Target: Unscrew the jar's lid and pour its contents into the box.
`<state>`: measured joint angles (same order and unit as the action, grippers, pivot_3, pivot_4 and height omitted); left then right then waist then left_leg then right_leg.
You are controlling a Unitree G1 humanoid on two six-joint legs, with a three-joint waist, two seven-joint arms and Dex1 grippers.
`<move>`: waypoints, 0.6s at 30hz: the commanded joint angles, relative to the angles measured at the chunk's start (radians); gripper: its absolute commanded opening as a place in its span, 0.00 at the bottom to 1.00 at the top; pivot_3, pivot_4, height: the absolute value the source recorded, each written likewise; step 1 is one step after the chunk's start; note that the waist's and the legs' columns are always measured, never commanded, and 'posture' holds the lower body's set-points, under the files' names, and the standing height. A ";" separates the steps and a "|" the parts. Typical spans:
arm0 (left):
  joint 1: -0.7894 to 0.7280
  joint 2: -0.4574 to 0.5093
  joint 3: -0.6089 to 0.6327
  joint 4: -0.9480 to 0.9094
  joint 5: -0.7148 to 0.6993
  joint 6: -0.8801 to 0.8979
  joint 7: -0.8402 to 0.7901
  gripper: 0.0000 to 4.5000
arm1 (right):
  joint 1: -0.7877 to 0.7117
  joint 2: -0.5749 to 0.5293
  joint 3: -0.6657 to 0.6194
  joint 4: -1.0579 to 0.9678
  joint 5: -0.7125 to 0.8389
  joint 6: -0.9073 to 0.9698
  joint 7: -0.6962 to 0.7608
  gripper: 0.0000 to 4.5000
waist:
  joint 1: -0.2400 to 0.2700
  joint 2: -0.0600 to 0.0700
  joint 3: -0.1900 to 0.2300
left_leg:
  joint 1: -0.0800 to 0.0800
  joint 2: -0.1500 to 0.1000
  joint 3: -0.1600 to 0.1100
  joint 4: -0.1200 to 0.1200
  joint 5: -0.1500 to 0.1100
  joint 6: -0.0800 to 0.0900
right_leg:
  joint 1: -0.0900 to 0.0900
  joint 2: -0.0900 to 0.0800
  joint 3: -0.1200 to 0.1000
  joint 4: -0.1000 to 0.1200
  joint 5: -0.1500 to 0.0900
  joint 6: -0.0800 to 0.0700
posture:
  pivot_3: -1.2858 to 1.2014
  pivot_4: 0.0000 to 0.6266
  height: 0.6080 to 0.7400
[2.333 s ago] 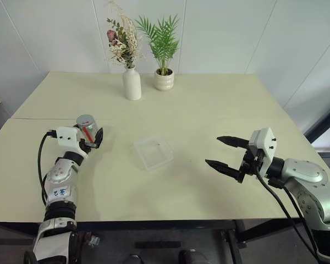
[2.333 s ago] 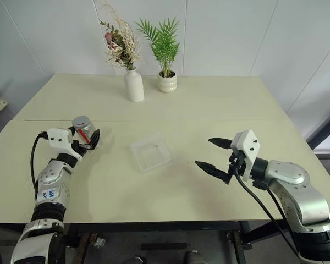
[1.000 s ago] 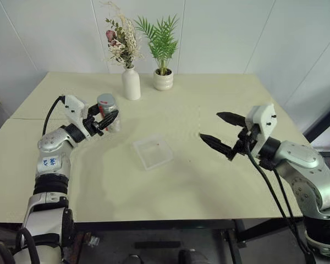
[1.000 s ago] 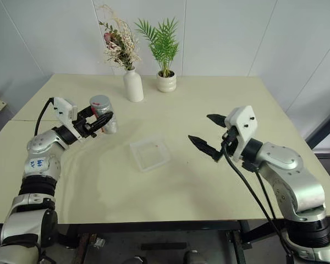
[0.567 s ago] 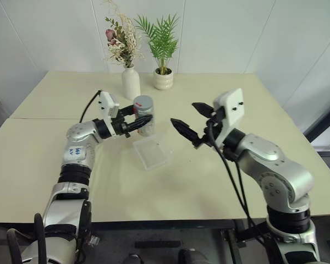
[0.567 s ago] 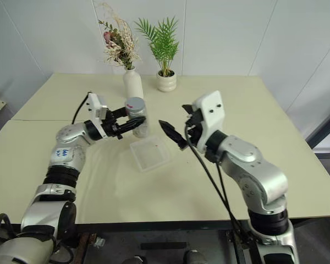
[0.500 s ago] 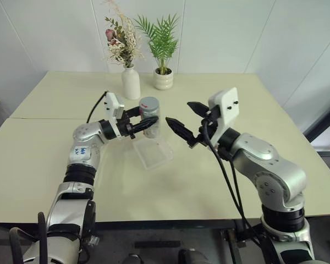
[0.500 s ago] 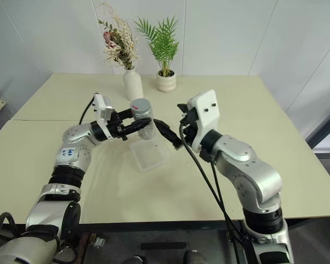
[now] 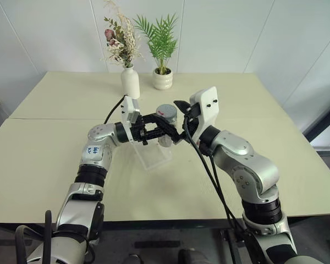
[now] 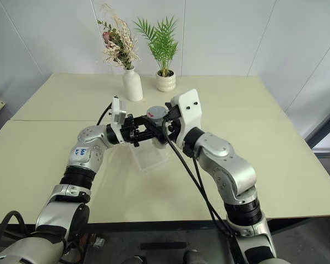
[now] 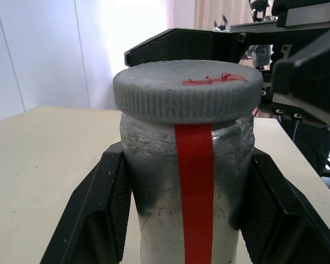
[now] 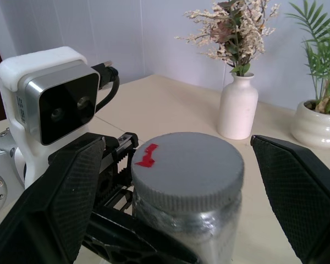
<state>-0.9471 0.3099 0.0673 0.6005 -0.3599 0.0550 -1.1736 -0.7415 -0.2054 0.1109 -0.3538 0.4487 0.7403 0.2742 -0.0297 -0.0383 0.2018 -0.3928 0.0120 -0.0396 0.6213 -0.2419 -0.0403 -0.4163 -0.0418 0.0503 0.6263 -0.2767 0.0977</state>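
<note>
Both arms have been brought together over the middle of the desk [image 9: 253, 99] in the last couple of seconds. The jar [image 9: 166, 124] was carried in from near the desk's left edge, where it was held earlier, and is now held in the air above the box [image 9: 149, 155], between the box and the far edge where the white vase [image 9: 130, 83] and plant pot [image 9: 164, 80] stand.

The box has not been moved; it lies flat at the desk's centre, just below and in front of the jar.

Left gripper [image 11: 181, 220]: clamped on the jar body, one finger on each side, below the lid.

Right gripper [image 12: 187, 181]: swung in from the right edge, jaws spread wide, one finger [image 12: 60, 192] on each side of the lid [image 12: 188, 163], neither touching it yet as far as can be seen.

Meaning for the task: the transport step looks done and the unscrewing is set up. Lid is seated on the jar, not yet gripped. Closing on the lid rim is judged to be the next move.

Jar orientation: long axis roughly upright, lid end pointing up, red label strip [image 11: 196, 187] running vertically down the side. A slight lean cannot be ruled out.
</note>
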 commanded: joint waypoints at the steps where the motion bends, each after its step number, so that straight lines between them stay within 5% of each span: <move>1: -0.015 -0.003 0.000 -0.045 -0.018 -0.007 -0.013 0.49 | -0.037 0.002 0.011 0.005 -0.022 -0.036 0.030 1.00 | 0.001 0.000 0.000 | 0.000 0.000 0.000 0.000 0.000 0.000 | 0.000 0.000 0.000 0.000 0.000 0.000 | 0.52 0.24 1.00; 18: -0.006 0.027 -0.014 -0.036 0.008 -0.041 -0.062 0.49 | -0.085 -0.033 0.009 0.026 -0.046 0.036 0.087 1.00 | 0.001 0.000 0.000 | 0.000 0.000 0.000 0.000 0.000 0.000 | 0.000 0.000 0.000 0.000 0.000 0.000 | 0.52 0.24 1.00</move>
<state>-0.9465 0.3285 0.0546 0.5901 -0.3490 0.0361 -1.2325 -0.8004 -0.2313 0.1225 -0.3062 0.4036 0.7730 0.3483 -0.0292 -0.0382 0.2019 -0.3931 0.0120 -0.0397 0.6210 -0.2419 -0.0402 -0.4167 -0.0419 0.0503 0.6258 -0.2769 0.0974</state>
